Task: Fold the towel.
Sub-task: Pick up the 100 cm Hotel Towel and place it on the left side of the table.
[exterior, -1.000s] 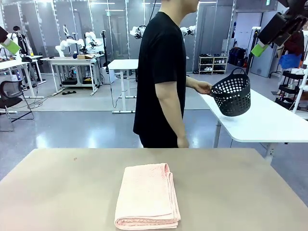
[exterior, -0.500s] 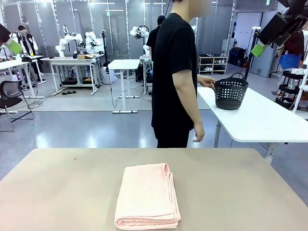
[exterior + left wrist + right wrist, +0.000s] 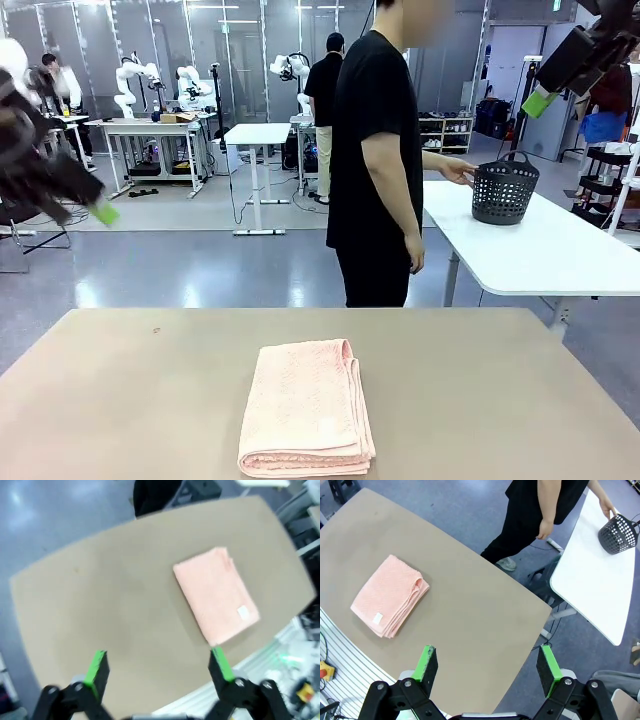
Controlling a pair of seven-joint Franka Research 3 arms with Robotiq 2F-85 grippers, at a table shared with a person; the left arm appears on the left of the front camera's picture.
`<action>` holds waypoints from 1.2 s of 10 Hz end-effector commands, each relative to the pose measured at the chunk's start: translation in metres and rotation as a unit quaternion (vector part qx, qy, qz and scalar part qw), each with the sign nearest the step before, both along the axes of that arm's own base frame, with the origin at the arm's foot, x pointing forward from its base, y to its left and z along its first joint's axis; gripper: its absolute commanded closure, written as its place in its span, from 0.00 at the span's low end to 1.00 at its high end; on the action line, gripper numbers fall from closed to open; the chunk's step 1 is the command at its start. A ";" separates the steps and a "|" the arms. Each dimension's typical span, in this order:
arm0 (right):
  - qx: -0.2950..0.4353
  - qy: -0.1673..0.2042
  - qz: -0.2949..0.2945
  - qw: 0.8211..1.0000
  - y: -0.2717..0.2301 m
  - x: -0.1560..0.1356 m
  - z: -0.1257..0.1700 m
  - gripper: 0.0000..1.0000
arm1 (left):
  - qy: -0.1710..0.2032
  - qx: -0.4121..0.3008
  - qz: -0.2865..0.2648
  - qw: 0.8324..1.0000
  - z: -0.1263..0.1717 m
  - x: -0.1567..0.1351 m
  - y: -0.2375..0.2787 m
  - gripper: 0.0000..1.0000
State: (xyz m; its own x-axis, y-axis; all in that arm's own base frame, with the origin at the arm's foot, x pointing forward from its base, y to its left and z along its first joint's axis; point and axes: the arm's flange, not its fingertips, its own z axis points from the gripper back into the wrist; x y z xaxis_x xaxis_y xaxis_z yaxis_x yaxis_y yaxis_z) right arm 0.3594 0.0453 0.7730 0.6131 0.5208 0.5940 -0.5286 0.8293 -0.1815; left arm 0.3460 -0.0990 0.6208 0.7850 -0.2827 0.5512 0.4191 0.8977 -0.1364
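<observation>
The salmon-pink towel (image 3: 306, 408) lies folded into a rectangle on the tan table (image 3: 480, 400), near its front edge at the middle. In the left wrist view the towel (image 3: 215, 594) shows its small white tag (image 3: 243, 612), and my left gripper (image 3: 159, 667) hangs open high above the table, with nothing between its fingers. From the front, the left gripper (image 3: 95, 208) is a blur at the far left, well above the table. My right gripper (image 3: 487, 665) is open and held high, with the towel (image 3: 390, 595) far below it. It also shows at the upper right, right gripper (image 3: 540, 100).
A person in black (image 3: 380, 160) stands beyond the far edge, one hand on a dark basket (image 3: 503, 188) on the white side table (image 3: 540, 250). The basket (image 3: 619, 532) also appears in the right wrist view. Bare tan table surrounds the towel.
My left arm has swung down from the upper left corner, blurred by motion. The person stepped to the right and set the basket on the white table. The towel and right arm stayed put.
</observation>
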 end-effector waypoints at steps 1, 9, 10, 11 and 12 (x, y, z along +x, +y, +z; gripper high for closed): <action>-0.001 0.000 -0.001 1.000 0.000 0.000 -0.002 0.00 | -0.008 -0.023 0.031 0.999 -0.047 -0.003 -0.019 0.00; -0.001 0.000 -0.001 1.000 0.000 0.000 -0.002 0.00 | 0.126 -0.154 0.027 0.980 -0.239 0.046 -0.068 0.00; -0.001 0.000 -0.001 1.000 0.000 0.000 -0.002 0.00 | 0.124 -0.174 0.018 0.977 -0.253 0.052 -0.073 0.00; -0.001 0.000 -0.001 1.000 0.000 0.000 -0.002 0.00 | 0.129 -0.196 0.013 0.972 -0.267 0.058 -0.077 0.00; -0.001 0.000 -0.001 1.000 0.000 0.000 -0.002 0.00 | 0.133 -0.216 0.013 0.967 -0.276 0.063 -0.080 0.00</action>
